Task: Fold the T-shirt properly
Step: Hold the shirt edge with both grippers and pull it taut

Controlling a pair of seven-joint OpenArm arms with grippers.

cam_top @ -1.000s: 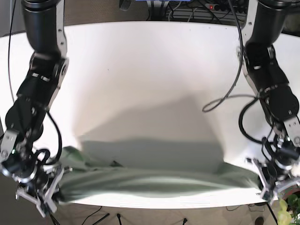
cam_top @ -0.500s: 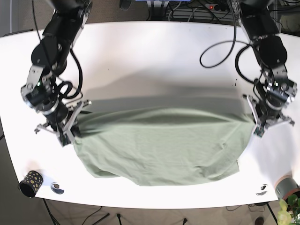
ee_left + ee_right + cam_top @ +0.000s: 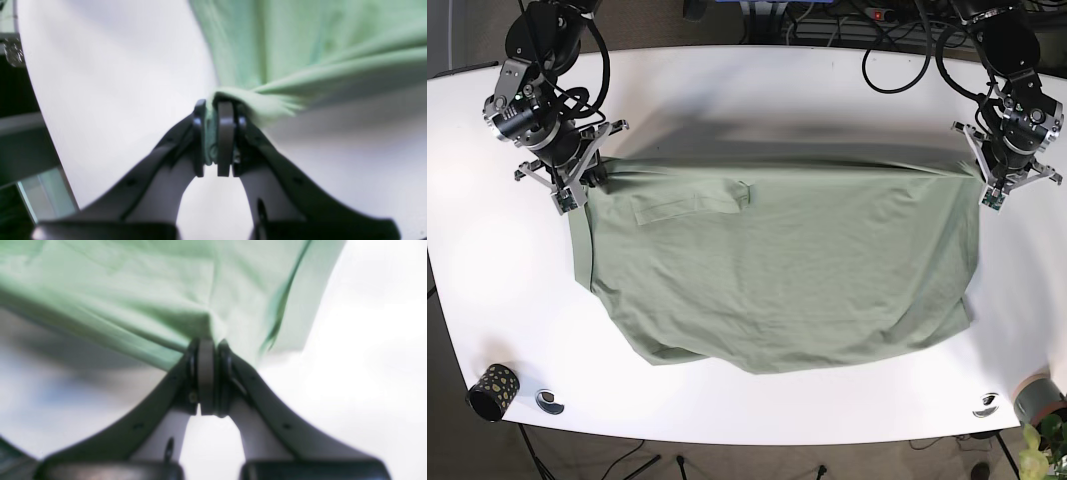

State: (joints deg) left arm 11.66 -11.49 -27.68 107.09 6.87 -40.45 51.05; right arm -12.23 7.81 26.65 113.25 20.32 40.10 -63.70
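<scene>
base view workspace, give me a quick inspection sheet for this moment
surface: white table, bare at the far side
job's things: pale green cotton T-shirt spread out, far edge stretched between both arms
clutter: dark dotted cup, two small round discs at the near edge
grippers: left gripper and right gripper each pinching a shirt corner
cables: black cables beyond the far edge
surroundings: green plant, near corner
</scene>
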